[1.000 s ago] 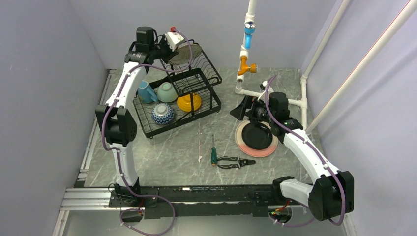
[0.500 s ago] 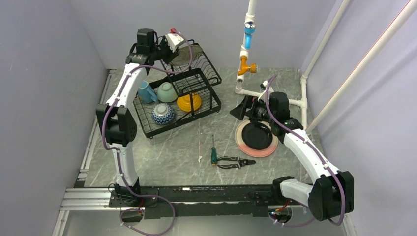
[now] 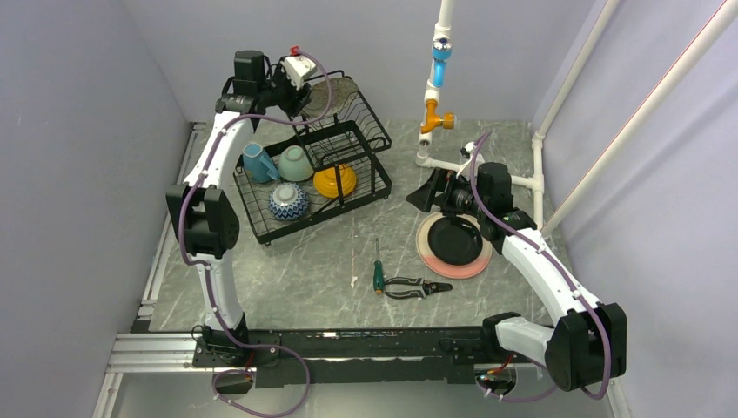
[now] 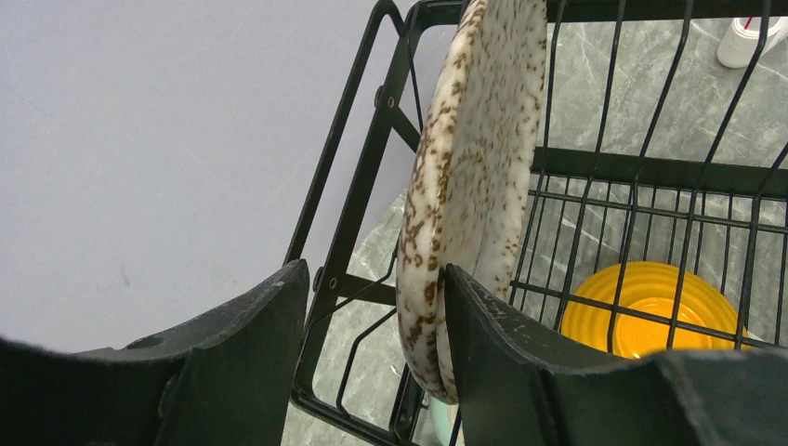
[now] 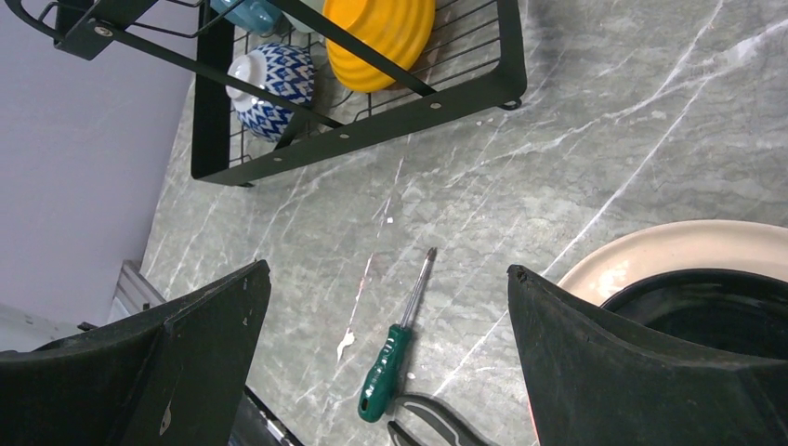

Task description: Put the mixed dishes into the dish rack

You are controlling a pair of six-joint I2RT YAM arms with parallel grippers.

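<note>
**Speckled plate being seated in the rack's raised basket; two plates waiting on the table**

The dish rack is carrying the orange bowl, zigzag bowl, mint-green bowl and mug on its lower tray. The speckled grey plate is standing on edge in the basket, with the left gripper straddling its rim, jaws apart and not clamping. The black plate is lying on the pink-cream plate. The right gripper is hovering beside them, jaws wide and empty. Likely next: backing the left arm off without tipping the plate, then pinching the black plate's rim.
</note>
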